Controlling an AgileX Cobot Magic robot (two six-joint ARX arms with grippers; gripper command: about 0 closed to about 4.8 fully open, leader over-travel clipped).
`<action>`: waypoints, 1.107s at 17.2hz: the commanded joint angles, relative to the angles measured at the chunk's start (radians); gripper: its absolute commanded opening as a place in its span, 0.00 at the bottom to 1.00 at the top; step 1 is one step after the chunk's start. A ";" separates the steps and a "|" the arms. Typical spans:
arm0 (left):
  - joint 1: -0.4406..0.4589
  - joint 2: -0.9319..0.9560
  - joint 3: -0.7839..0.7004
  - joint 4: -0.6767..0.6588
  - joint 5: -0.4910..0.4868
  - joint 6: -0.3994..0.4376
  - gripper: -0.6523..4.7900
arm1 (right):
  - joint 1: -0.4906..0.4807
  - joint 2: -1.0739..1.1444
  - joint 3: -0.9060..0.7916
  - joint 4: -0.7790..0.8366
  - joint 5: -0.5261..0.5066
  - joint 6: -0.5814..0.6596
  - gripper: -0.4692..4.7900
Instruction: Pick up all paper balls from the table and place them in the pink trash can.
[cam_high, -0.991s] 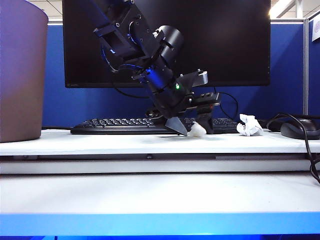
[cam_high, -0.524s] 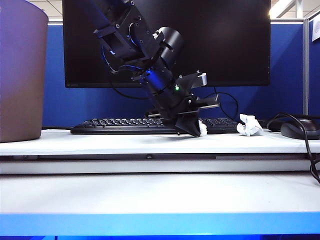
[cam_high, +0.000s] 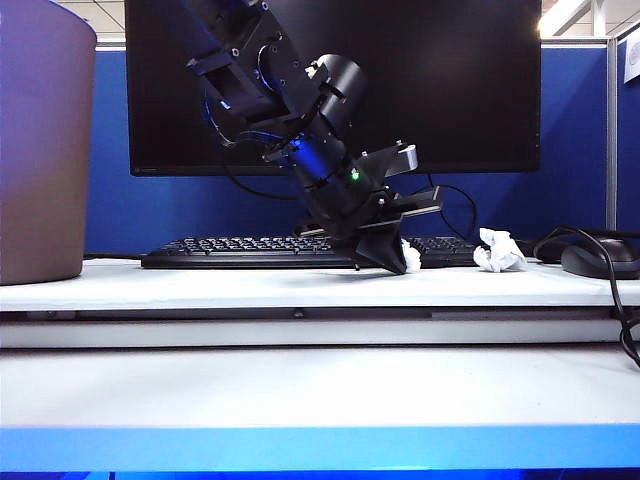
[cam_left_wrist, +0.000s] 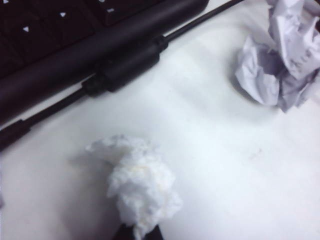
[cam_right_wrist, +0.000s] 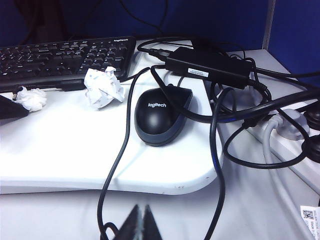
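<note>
On the raised shelf of the table (cam_high: 200, 285), my left gripper (cam_high: 392, 260) points down in front of the keyboard, shut on a small white paper ball (cam_high: 411, 257). In the left wrist view that ball (cam_left_wrist: 142, 182) sits pinched between the dark fingertips (cam_left_wrist: 126, 233). A second white paper ball (cam_high: 500, 250) (cam_left_wrist: 282, 55) lies on the shelf to the right, apart from the gripper. Both balls also show in the right wrist view, the held one (cam_right_wrist: 31, 98) and the free one (cam_right_wrist: 103, 87). The pink trash can (cam_high: 40, 140) stands at the far left. My right gripper (cam_right_wrist: 141, 222) is shut and empty, low beside the shelf's right end.
A black keyboard (cam_high: 240, 252) and a large monitor (cam_high: 330, 80) stand behind the left gripper. A black mouse (cam_right_wrist: 162, 115) lies right of the free ball, with tangled cables (cam_right_wrist: 220, 125) and a power brick (cam_right_wrist: 207, 67) beyond it.
The left gripper's jaws have closed on the small white paper ball, which shifted slightly right. The arm otherwise stayed in place.
</note>
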 joint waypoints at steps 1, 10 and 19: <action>-0.004 -0.030 0.003 -0.038 0.026 -0.008 0.11 | 0.001 -0.002 -0.002 0.013 0.000 -0.003 0.08; -0.004 -0.314 0.003 -0.171 -0.035 0.040 0.11 | 0.001 -0.002 -0.002 0.013 0.000 -0.003 0.08; 0.293 -0.919 0.003 -0.563 -0.248 0.173 0.11 | 0.001 -0.002 -0.002 0.013 0.000 -0.003 0.08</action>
